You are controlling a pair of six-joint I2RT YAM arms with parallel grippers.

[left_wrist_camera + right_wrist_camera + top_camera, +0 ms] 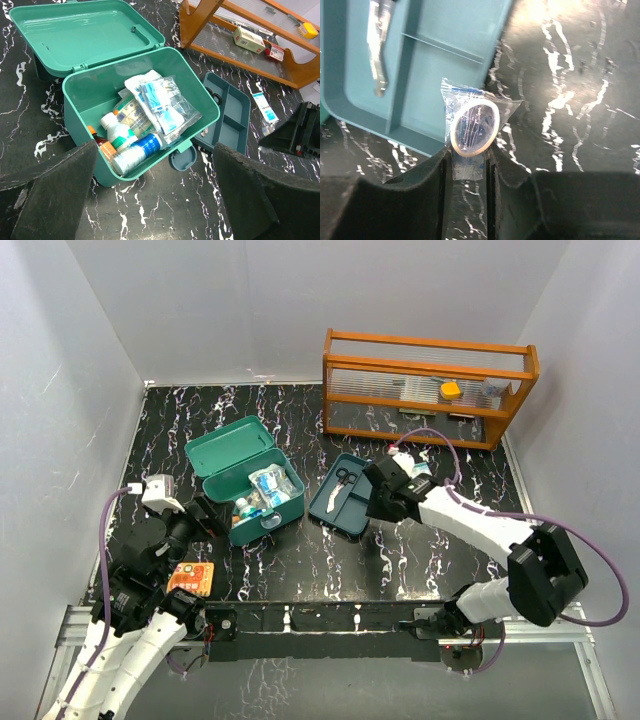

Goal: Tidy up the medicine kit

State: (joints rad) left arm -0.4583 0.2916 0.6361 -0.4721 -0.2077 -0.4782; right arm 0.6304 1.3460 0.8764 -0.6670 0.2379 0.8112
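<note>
The teal medicine kit [262, 515] stands open left of centre, its lid [228, 445] tipped back. In the left wrist view the kit [80, 100] holds bottles, a blue-labelled tube [137, 152] and clear packets [160, 102]. Its teal insert tray [352, 508] lies on the table to its right with scissors [343, 477] in it. My right gripper [380, 503] hovers at the tray's right edge, shut on a wrapped tape roll [474, 127]; in its wrist view the gripper [468, 165] is over the tray's corner [435, 50]. My left gripper [155, 200] is open and empty, just left of the kit.
An orange slatted rack [430, 385] stands at the back right with a yellow item [450, 390] and small boxes [249, 39] on it. An orange packet [192, 578] lies near the left arm. A blue-white sachet [263, 106] lies beside the tray. A pale tool [377, 60] lies in the tray.
</note>
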